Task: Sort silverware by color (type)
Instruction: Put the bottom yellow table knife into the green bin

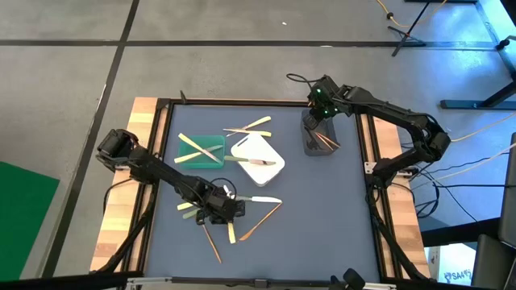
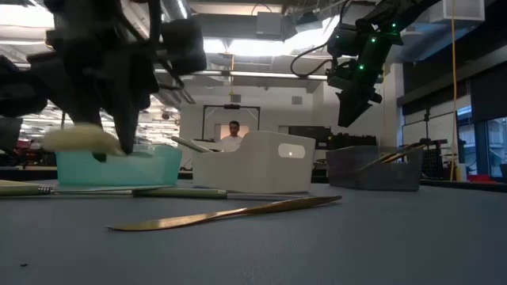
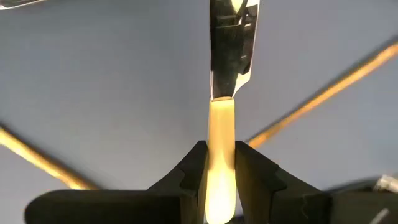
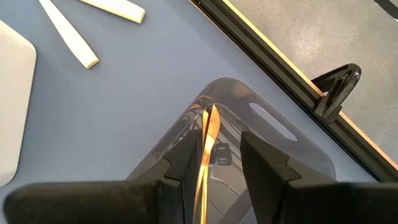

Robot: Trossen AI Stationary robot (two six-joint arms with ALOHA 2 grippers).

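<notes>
Where the left gripper clamps a yellow-handled knife over the blue-grey mat, its handle end is hidden. The right gripper hangs open over an orange-brown utensil in the grey bin, tip cut off. A blurred person stands beyond.

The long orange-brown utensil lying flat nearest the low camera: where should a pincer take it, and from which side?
Probably from straight above, at mid-length. The orange-brown utensil lies flat on the table, thin and narrow, so no side approach gets under it. Set the fingers across its narrow width, where the table beside it is bare. The left pincer is already shut on a yellow-handled knife; the right pincer hangs over the grey bin.
</notes>
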